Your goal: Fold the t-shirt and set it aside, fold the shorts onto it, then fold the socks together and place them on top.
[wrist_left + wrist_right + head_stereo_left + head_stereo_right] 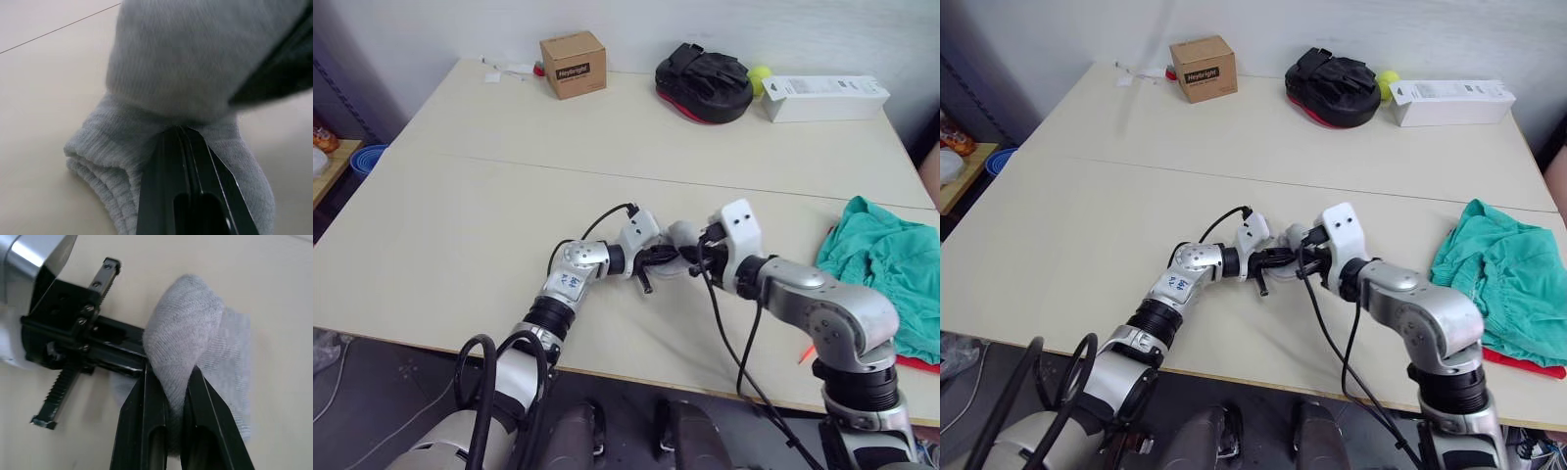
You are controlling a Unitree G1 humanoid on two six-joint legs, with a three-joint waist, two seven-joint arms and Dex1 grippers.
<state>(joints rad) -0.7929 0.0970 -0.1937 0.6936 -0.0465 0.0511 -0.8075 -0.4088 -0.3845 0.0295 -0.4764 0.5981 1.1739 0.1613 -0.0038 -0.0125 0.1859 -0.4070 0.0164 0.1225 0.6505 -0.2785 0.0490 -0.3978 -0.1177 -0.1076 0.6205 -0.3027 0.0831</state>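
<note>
A: Where are the socks [188, 340] sitting?

B: On the worktop [489, 196], well to the left of the shorts [891, 264], with both grippers meeting over them.

A: What are the fingers doing?

B: The right gripper [170, 396] is pinching a raised fold of the socks between its closed fingers. The left gripper [182, 134] is pressing its closed fingers into the bunched grey knit, gripping it.

A: And the t-shirt [915, 364]?

B: A red edge is peeking out from under the shorts, which are lying crumpled on top of it, far from the cardboard box [573, 64].
</note>
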